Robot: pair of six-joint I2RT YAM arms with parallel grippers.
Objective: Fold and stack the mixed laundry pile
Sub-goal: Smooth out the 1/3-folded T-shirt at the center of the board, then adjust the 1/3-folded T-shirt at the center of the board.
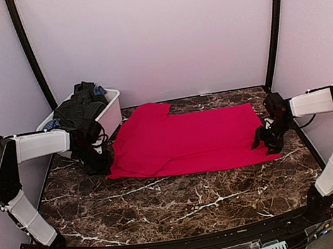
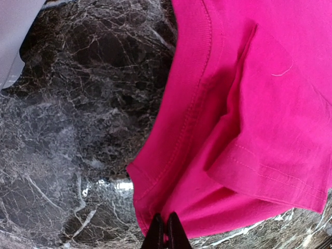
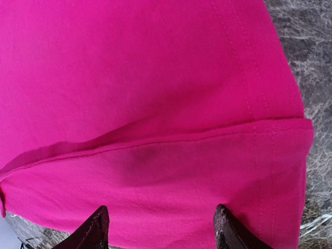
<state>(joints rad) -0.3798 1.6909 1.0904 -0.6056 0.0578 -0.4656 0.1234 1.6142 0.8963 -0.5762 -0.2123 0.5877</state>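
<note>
Spread flat mid-surface on the dark marble surface [image 1: 167, 207]: bright red fabric garment [image 1: 181, 138]. At its left hem corner the left gripper [image 2: 166, 236] has jaws pressed together, apparently pinching the edge. Over the right hem the right gripper [image 3: 161, 209] has jaws wide apart, gripping nothing. Risks: one-sided lift drags and bunches the garment; thin pinch slips; right side catches only one layer at the crease.

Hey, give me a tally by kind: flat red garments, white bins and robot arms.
red garment, laid flat: 1
white bin: 1
robot arms, left arm and right arm: 2
Total: 4
The dark clothes heaped in the bin are too tangled to count.
</note>
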